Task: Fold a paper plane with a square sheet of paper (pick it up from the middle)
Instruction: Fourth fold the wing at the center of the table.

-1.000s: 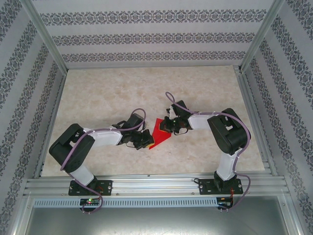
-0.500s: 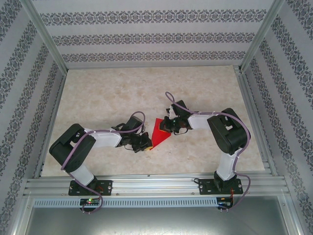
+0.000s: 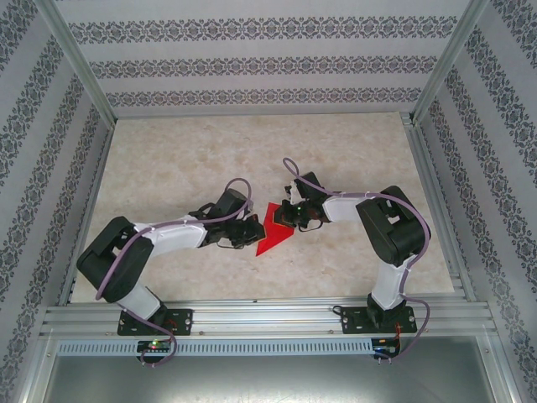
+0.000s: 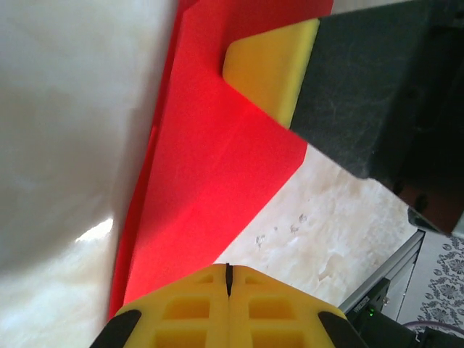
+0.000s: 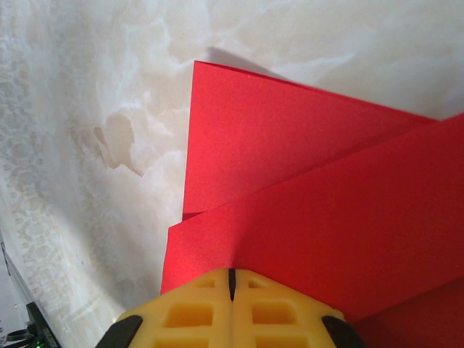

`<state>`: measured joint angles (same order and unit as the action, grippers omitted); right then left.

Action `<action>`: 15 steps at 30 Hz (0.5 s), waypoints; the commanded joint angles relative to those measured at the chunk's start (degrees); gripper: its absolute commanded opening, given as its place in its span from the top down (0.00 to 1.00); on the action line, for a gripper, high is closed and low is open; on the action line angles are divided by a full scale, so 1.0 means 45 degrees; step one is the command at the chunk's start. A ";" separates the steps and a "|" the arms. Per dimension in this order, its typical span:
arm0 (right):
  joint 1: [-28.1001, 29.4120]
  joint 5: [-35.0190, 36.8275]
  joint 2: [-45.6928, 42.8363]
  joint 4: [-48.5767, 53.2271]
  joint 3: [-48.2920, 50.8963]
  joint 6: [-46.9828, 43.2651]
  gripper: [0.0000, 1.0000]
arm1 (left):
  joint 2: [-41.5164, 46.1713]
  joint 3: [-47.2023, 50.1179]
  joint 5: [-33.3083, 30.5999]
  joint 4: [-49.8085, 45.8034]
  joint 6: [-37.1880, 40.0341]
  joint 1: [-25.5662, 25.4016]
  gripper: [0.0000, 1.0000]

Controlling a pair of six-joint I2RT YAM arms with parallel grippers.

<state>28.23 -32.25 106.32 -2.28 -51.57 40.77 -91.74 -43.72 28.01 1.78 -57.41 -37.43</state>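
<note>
The red paper sheet (image 3: 272,229) is lying flat on the table (image 3: 185,159) between the two arms, near the middle of the surface and a little toward the near edge. It is showing as a creased, pointed shape, broad at its far end and narrowing to a tip that is pointing toward the near left. The paper is looking thin, matte and unmarked, a bright even red; in the right wrist view (image 5: 312,210) its layers are overlapping in flat flaps with crisp straight edges, one diagonal fold crossing over another. In the left wrist view (image 4: 210,196) a long crease is running down the sheet, and the edges are staying sharp and clean. The table is wearing a pale, marble-like pattern of cream and beige veins, smooth and slightly glossy. The left gripper (image 3: 250,233) is sitting at the sheet's left edge with its moulded yellow fingers drawn fully together — only a thin seam is showing between them (image 4: 228,270). The right gripper (image 3: 288,215) is resting over the sheet's far right part, its ribbed yellow fingers likewise pressed together (image 5: 232,274). Whether either pair is pinching paper or merely pressing on it I cannot tell.
</note>
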 commanded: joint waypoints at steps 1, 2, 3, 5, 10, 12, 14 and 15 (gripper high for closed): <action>-0.0189 0.0152 -0.0236 0.0124 0.0313 -0.0057 0.97 | -0.0778 -0.0251 -0.0153 0.0269 0.0365 -0.0022 0.98; -0.0195 0.0078 -0.0292 0.0033 0.0309 -0.0057 0.97 | -0.0894 -0.0230 -0.0187 0.0268 0.0359 -0.0025 0.98; -0.0208 0.0010 -0.0343 -0.0010 0.0323 -0.0076 0.97 | -0.1022 -0.0213 -0.0222 0.0195 0.0370 -0.0022 0.99; -0.0226 -0.0111 -0.0453 -0.0117 0.0318 -0.0096 0.97 | -0.1217 -0.0165 -0.0201 0.0092 0.0387 -0.0022 0.99; -0.0204 -0.0494 -0.1207 -0.0802 0.0626 -0.0017 0.96 | -0.1655 -0.0058 0.0060 -0.0019 0.0315 -0.0020 1.00; -0.0041 -0.0394 -0.1622 -0.0821 0.0821 -0.0110 0.95 | -0.1718 -0.0049 0.0074 -0.0029 0.0316 -0.0035 1.00; 0.0189 -0.0214 -0.1860 -0.0662 0.0982 -0.0191 0.95 | -0.1722 -0.0043 0.0119 -0.0017 0.0357 -0.0044 1.00; 0.0319 -0.0079 -0.1913 -0.0529 0.1054 -0.0206 0.95 | -0.1722 -0.0068 0.0139 -0.0036 0.0374 -0.0038 1.00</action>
<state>28.21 -32.82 99.77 -3.77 -48.01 40.73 -98.06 -44.07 28.34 2.22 -57.19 -37.43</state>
